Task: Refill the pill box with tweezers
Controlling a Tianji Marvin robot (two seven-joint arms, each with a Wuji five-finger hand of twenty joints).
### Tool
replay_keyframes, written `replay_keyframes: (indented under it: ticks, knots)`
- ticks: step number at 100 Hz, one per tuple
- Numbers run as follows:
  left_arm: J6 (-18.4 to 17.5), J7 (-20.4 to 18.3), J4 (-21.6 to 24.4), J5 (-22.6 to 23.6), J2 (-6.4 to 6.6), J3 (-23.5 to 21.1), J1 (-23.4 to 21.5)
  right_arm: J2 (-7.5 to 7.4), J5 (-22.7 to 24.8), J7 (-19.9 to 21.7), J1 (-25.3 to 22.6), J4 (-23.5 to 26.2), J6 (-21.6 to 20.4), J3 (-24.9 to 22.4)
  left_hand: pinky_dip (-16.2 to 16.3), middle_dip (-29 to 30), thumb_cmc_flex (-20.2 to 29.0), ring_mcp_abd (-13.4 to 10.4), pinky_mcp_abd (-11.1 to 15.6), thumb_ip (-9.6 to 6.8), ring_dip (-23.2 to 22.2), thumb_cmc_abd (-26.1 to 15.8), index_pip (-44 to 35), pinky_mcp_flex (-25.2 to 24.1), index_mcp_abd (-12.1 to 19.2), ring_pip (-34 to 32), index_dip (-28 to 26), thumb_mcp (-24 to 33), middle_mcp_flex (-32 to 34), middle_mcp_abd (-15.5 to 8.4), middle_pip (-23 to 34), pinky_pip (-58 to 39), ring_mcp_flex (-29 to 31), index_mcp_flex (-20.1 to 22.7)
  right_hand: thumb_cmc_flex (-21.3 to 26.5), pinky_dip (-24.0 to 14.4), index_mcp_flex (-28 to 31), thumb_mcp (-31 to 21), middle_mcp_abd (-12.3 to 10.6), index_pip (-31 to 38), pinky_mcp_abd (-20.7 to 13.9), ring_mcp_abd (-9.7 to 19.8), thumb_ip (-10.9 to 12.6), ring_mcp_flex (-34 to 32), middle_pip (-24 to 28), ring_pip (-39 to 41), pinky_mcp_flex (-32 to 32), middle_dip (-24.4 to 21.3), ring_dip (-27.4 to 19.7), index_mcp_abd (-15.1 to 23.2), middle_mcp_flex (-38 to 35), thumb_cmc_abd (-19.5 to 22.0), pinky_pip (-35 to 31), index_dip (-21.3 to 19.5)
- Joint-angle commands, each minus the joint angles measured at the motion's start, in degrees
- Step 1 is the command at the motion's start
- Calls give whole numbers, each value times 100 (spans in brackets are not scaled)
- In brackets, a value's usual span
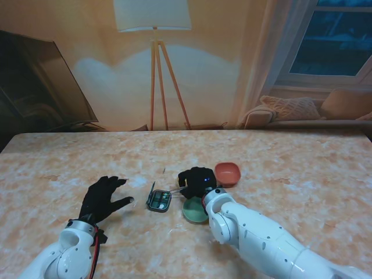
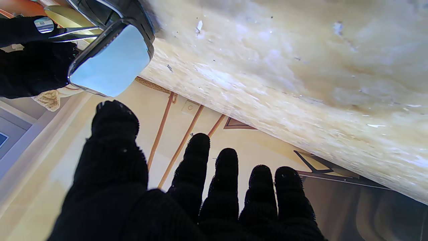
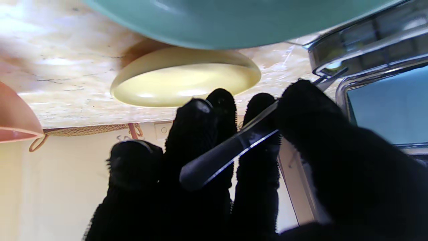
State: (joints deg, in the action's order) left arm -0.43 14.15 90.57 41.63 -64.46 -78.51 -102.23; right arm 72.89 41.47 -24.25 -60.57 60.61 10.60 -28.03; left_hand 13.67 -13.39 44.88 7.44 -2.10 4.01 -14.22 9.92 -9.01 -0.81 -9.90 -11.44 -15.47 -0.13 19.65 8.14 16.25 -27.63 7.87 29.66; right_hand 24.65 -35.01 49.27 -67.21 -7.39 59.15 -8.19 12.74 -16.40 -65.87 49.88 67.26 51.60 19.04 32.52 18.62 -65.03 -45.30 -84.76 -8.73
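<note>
Beige marbled table; black-gloved hands. Beside the dark box: green bowl, orange-red bowl, cream bowl.

A: Background, stand view? Floor lamp with wooden tripod legs against the wall; window at right.

B: Noted. Cushioned sofa under it. Marbled table spans the foreground.

Both glossy white, rounded arm casings ended in black knit-gloved five-finger hands, with a thin red cable along the left forearm.
</note>
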Motion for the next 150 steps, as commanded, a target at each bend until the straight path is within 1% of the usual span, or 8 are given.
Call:
replay_keyframes:
  ticks: [1,23,40,64,90,106,128,150]
  knots:
    - [23,-63,29,-14,-15,-7,-44,62,-27,55,-24,-18,2,19,93,-59,105,-133,209,-128,-45,-223,42,-50,8,52,40,-79,48,-104,-41,23,24,66,268,17,-14,-147,445,398,-231,335,47,168,-28,-30,-106,-60,-40,276,101,207,49,-166]
    - [47,-57,44,-27,-19,-13,-63,54,-16,24,-30,-1,-6,-19,98,-62,109,-128,206,-126,-46,-218,39,-50,7,42,45,-92,52,-113,-36,12,23,73,266,14,-2,-186,430,360,-241,347,4,173,-76,-65,-134,-13,-65,243,74,209,99,-184]
    - [63,-53,48,-35,-22,-10,-69,-36,109,25,-88,173,33,-162,98,-62,97,-130,203,-125,-44,-219,43,-52,9,42,49,-97,49,-109,-37,13,23,69,338,-18,222,-174,433,433,-275,383,24,-16,-33,-6,32,-13,-55,309,-137,322,23,-156]
    - [52,-54,36,-9,-17,0,-48,-299,460,161,-255,605,91,-593,93,-61,90,-132,205,-125,-40,-215,42,-61,5,50,50,-97,50,-113,-39,21,16,74,405,-60,377,-101,428,521,-290,413,46,-151,42,74,150,-29,-24,375,-278,418,-62,-130]
    - [39,-47,25,21,-13,13,-31,-621,952,380,-538,989,81,-1340,90,-62,88,-134,204,-125,-41,-211,41,-59,9,49,50,-96,56,-117,-37,27,17,76,431,-76,449,-106,464,565,-304,442,73,-226,104,114,237,-42,-10,403,-336,438,-100,-124]
    - [37,-29,12,42,-12,22,-18,-790,1258,541,-733,1107,41,-1831,86,-61,90,-143,201,-125,-38,-208,36,-64,21,57,47,-94,58,-124,-40,34,13,81,416,-73,419,-91,419,561,-302,441,80,-181,105,106,211,-52,-8,420,-291,471,-82,-126]
    - [28,-35,-9,46,-10,47,19,-904,1486,608,-907,1092,43,-2308,83,-60,89,-141,202,-125,-40,-203,30,-64,35,58,43,-94,56,-126,-41,39,15,79,412,-70,389,-65,396,565,-293,433,92,-136,112,109,169,-53,1,451,-256,490,-53,-151]
    - [37,-51,-25,40,-8,76,47,-936,1501,663,-857,842,132,-2387,84,-61,87,-142,201,-125,-40,-212,29,-62,37,60,41,-93,58,-131,-39,38,15,75,389,-66,334,-46,334,545,-242,400,99,-58,76,77,62,-66,-2,486,-209,505,-20,-164]
